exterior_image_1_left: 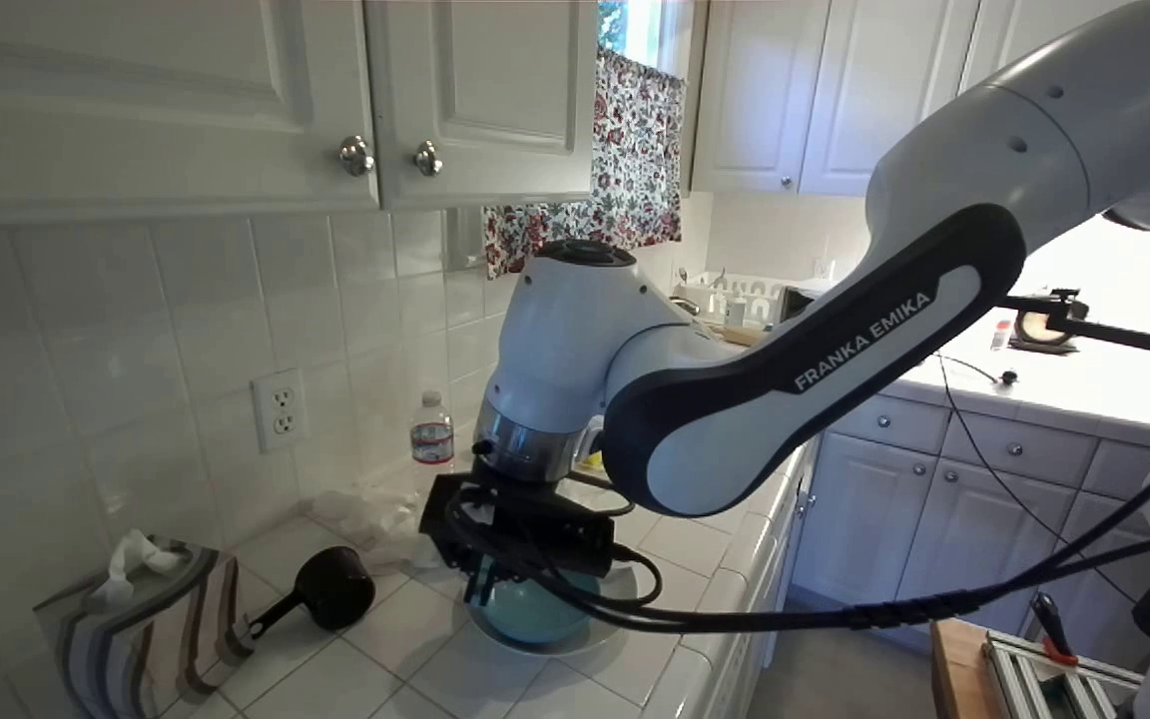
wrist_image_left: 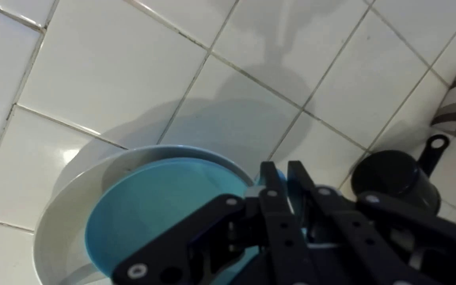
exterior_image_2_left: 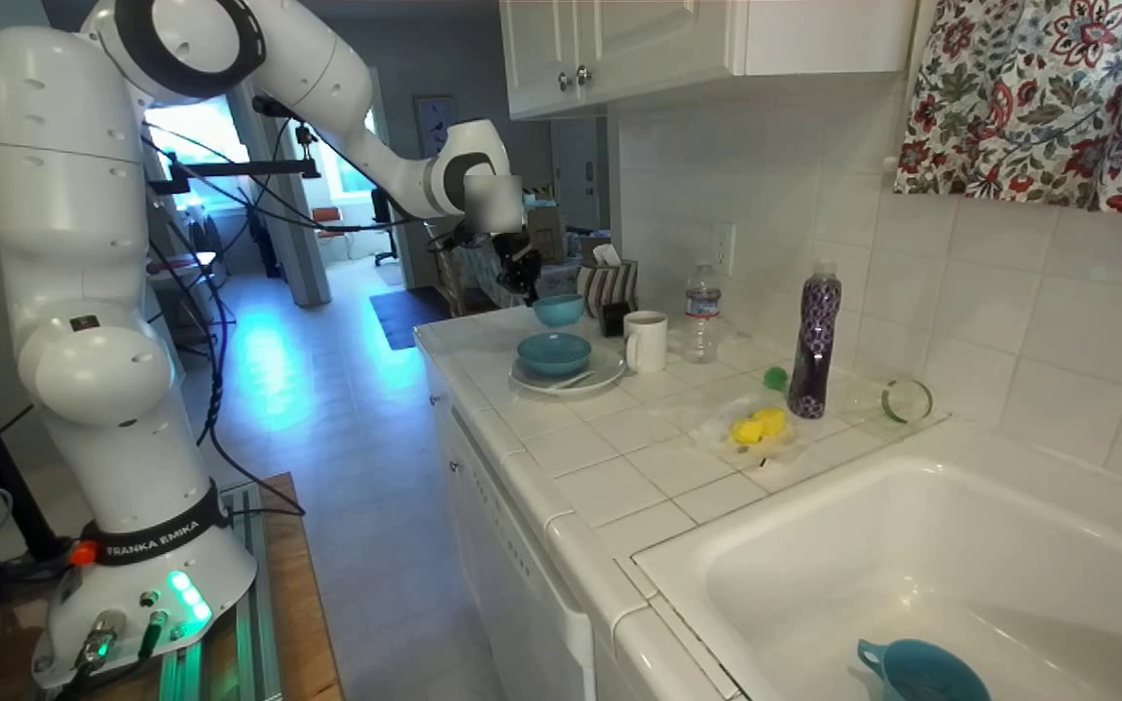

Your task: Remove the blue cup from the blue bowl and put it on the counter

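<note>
My gripper (exterior_image_2_left: 531, 294) is shut on the blue cup (exterior_image_2_left: 561, 311), a small teal cup, at its left side in an exterior view. It is behind a round teal bowl, taken as the blue bowl (exterior_image_2_left: 553, 354), which sits on a wide pale dish (exterior_image_2_left: 610, 374) on the white tiled counter (exterior_image_2_left: 610, 492). In the wrist view the fingertips (wrist_image_left: 280, 167) are close together with a blue part between them. A large teal round shape (wrist_image_left: 164, 206) overlaps the pale dish (wrist_image_left: 61, 225); whether cup or bowl I cannot tell. The fingers (exterior_image_1_left: 480, 587) also show in an exterior view.
A white mug (exterior_image_2_left: 647, 343) stands beside the dish, with a water bottle (exterior_image_2_left: 702, 312) behind it. A black handled pot (exterior_image_1_left: 337, 589) and striped tissue box (exterior_image_1_left: 156, 624) are on the wall side. The sink (exterior_image_2_left: 814, 545) holds another teal cup (exterior_image_2_left: 931, 672).
</note>
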You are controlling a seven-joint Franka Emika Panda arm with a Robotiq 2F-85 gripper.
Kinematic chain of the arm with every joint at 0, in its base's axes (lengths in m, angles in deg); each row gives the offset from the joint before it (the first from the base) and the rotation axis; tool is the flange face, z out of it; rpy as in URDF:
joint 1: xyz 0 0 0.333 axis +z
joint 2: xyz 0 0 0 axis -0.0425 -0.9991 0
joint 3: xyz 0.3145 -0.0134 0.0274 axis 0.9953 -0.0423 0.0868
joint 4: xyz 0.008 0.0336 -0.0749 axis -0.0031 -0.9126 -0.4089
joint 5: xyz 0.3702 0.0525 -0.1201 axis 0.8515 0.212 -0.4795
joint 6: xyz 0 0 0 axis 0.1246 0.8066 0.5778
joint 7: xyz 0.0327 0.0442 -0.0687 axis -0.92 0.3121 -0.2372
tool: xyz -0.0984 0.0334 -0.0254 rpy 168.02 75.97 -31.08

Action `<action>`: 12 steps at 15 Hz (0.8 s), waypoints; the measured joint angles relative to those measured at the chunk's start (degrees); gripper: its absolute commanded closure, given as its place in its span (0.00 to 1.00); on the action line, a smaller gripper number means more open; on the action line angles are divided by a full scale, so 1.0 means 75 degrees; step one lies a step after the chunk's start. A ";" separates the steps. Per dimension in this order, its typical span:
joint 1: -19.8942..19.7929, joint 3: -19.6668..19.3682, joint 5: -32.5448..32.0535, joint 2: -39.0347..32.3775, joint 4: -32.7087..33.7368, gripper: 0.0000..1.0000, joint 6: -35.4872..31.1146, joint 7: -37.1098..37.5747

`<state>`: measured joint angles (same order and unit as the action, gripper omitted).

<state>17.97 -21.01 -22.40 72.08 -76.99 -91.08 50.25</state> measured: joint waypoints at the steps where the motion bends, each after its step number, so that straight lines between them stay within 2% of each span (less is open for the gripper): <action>1: 0.0005 0.0086 -0.0002 0.0021 0.0009 0.97 -0.0063 -0.0292; 4: -0.0057 0.0409 0.0296 0.0026 0.0033 0.97 -0.0293 -0.1552; 7: -0.0326 0.0910 0.1262 0.0023 0.0036 0.97 -0.0324 -0.3271; 9: -0.0614 0.1301 0.1961 0.0018 0.0046 0.97 -0.0112 -0.4420; 12: -0.0695 0.1300 0.2659 0.0015 0.0073 0.97 0.0519 -0.5679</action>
<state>12.76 -11.26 -2.46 72.19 -76.44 -87.19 7.66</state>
